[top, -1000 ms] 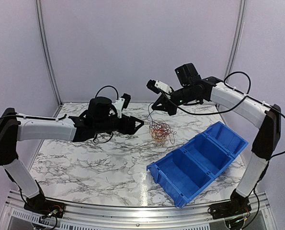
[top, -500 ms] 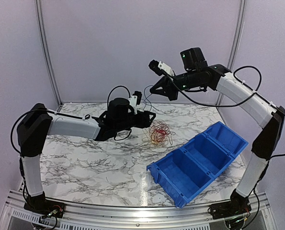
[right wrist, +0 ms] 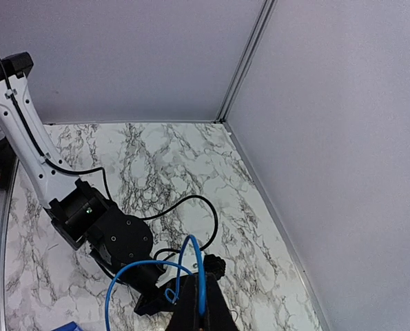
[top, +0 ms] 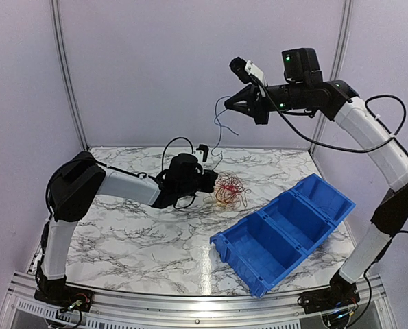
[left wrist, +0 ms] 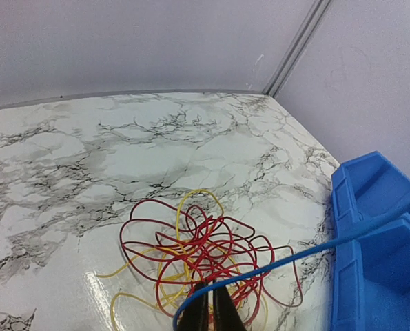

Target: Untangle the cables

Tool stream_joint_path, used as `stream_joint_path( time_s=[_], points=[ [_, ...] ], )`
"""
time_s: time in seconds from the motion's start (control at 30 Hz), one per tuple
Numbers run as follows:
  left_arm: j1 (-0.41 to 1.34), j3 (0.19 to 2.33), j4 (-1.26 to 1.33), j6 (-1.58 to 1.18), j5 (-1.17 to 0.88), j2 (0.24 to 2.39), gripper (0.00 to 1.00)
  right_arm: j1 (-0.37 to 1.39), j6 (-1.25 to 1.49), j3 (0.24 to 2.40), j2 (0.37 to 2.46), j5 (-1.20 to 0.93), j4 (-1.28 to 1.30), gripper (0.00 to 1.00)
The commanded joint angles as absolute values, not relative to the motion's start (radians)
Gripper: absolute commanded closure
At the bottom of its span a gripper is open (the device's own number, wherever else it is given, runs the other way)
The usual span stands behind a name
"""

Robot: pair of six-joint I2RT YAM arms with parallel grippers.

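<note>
A loose tangle of thin red and yellow cables [top: 230, 188] is seen lying on the white, grey-veined marble tabletop [top: 135, 226], towards its far side and just beyond the far left end of a blue plastic bin [top: 234, 264] divided into three compartments. The bin is set diagonally on the right half of the table, apart from the tangle. The left gripper [left wrist: 211, 314] is stretched low over the table, with its tips at the near left edge of the tangle. Its black fingers are pressed together, tip to tip. Whether a strand is pinched between them cannot be told from the left wrist view. A thin blue cable [right wrist: 200, 279] is seen passing just in front of those fingertips and running off to the right, across the bin. The right gripper [right wrist: 193, 314] is held high above the table, well clear of the tangle. Its fingers are closed tightly on the thin blue cable, which is looped just ahead of the tips and hangs down from them towards the tangle.
</note>
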State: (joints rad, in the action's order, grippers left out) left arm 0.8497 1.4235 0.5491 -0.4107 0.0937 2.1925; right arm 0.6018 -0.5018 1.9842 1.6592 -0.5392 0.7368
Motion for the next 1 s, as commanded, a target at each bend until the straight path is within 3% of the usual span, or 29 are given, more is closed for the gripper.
stream_joint_path(
  time_s=[0.0, 0.07, 0.2, 0.3, 0.67, 0.97],
  points=[
    [0.845, 1.418, 0.592, -0.410, 0.104, 2.191, 0.97, 0.599, -0.508, 2.040, 1.617, -0.503, 0.741, 1.00],
    [0.843, 1.381, 0.593, -0.408, 0.110, 2.158, 0.93, 0.590, -0.508, 2.014, 1.605, -0.492, 0.733, 1.00],
    [0.842, 1.222, 0.593, -0.376, 0.156, 2.028, 0.69, 0.571, -0.499, 1.898, 1.570, -0.487, 0.690, 1.00],
    [0.844, 1.082, 0.593, -0.342, 0.182, 1.903, 0.58, 0.562, -0.495, 1.822, 1.549, -0.492, 0.657, 1.00],
    [0.877, 0.698, 0.590, -0.244, 0.175, 1.480, 0.47, 0.561, -0.437, 1.681, 1.568, -0.668, 0.595, 1.00],
    [0.878, 0.710, 0.562, -0.427, 0.174, 1.467, 0.38, 0.595, -0.420, 1.661, 1.595, -0.704, 0.580, 1.00]
  ],
)
